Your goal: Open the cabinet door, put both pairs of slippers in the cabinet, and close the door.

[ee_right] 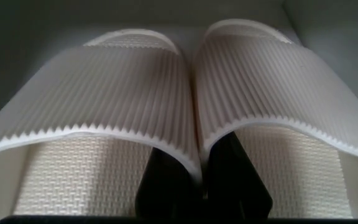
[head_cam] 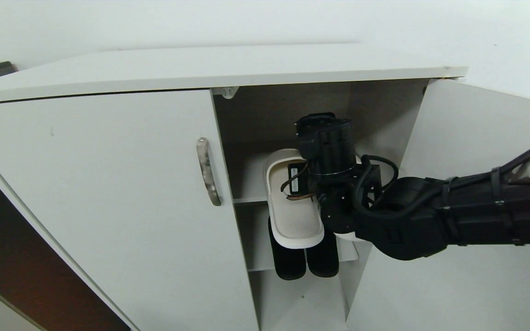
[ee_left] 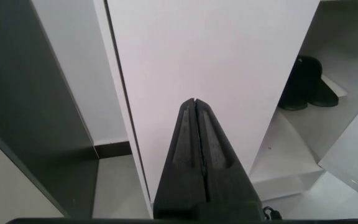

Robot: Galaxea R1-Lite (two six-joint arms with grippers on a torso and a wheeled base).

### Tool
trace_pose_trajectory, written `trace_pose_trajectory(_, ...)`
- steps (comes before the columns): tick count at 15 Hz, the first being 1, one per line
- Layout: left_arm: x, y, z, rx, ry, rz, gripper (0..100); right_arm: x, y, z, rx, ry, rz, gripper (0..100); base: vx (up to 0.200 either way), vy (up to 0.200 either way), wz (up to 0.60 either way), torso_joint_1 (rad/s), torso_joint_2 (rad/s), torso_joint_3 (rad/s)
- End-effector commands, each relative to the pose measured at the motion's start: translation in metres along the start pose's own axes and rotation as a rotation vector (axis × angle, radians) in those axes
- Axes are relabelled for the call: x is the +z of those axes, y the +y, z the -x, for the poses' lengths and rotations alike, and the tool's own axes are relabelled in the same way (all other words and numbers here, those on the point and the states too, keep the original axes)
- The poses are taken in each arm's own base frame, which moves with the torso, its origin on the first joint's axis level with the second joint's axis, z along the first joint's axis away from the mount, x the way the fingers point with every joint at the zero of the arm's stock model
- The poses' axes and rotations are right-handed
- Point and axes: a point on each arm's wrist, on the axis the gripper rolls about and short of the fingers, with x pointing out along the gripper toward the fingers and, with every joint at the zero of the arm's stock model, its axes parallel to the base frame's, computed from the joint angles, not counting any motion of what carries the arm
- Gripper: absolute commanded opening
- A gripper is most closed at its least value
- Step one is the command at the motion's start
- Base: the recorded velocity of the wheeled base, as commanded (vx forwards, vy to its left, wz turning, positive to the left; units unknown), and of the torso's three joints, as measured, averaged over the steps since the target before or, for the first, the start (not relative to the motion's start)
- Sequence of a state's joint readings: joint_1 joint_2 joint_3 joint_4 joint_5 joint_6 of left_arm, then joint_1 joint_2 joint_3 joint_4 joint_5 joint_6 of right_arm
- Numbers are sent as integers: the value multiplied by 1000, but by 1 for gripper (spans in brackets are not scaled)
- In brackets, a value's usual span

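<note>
- The right gripper (ee_right: 202, 183) is inside the cabinet (head_cam: 200, 69). Its jaws are narrow, with one finger under each strap, pinching the white slippers (head_cam: 292, 216) where their inner sides meet.
- The white slippers are at the cabinet's upper shelf (head_cam: 249, 200), heels past its front edge.
- The black slippers (head_cam: 288, 262) sit on the cabinet's lower shelf.
- The left gripper (ee_left: 194, 111), pressed together and holding nothing, is before the cabinet's closed left door (head_cam: 108, 193).
- The cabinet's right door (head_cam: 467, 184) stands open.

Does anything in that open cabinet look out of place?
The white ribbed slippers, pinched by the right tool, jut past the upper white shelf; the black slippers below overhang too. The open white door might not close.
</note>
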State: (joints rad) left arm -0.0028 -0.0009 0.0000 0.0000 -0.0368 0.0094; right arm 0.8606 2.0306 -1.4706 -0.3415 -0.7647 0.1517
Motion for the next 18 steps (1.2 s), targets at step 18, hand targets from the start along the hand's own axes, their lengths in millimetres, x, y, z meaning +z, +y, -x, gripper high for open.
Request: trace_pose_trajectory(18,0,0,0,0,1,0,0,21,4,-64,-16,22,-15,0,0,0,0,0,0,0)
